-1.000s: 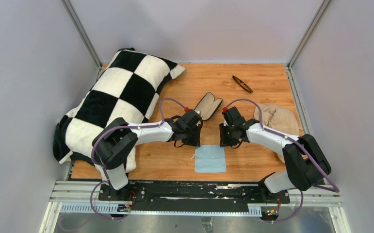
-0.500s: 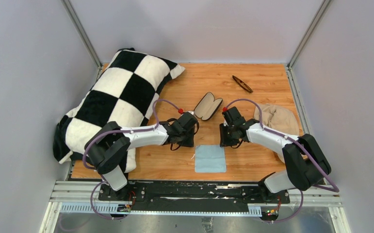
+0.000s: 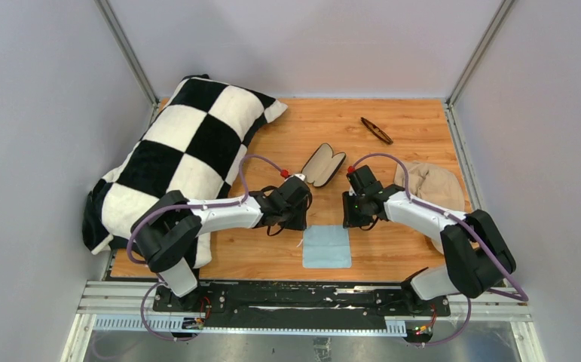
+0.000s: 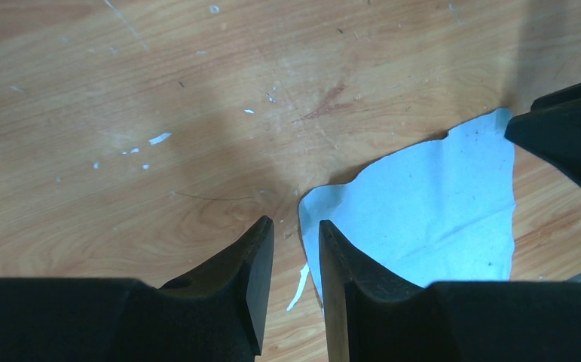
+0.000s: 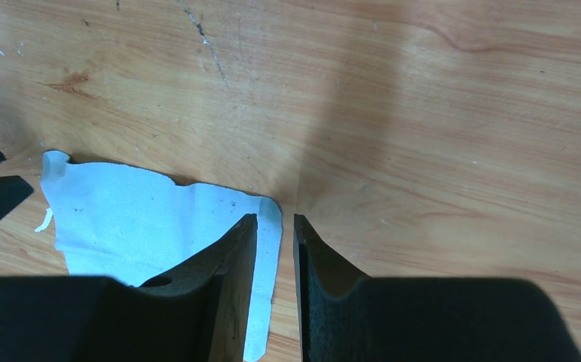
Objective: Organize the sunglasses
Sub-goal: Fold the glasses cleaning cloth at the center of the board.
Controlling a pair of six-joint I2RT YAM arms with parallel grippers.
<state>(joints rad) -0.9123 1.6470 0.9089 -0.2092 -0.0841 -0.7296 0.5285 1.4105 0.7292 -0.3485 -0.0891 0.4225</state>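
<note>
Sunglasses [image 3: 376,130]: folded, at the far right of the counter [image 3: 325,121], well apart from both arms and not yet handled. The open case [image 3: 324,164] sits mid-counter, and its lining looks bare.

Change: your left gripper [image 4: 295,222] has backed away from the case over the last second and now hangs at the far-left corner of the blue cloth [image 3: 327,246]. Its jaws are a narrow slit apart and hold nothing. Your right gripper [image 5: 274,217] has barely moved. It sits over the cloth's far-right corner, also slightly parted, with the cloth edge showing in the gap but not pinched, as far as you can see.

Reading: you seem set to lift the cloth by two corners first, with the glasses to follow.

Surface: scuffed wood with pale flecks. A checkered pillow [image 3: 189,151] lies left and a beige bundle [image 3: 430,185] right. Grey walls enclose the cell.
</note>
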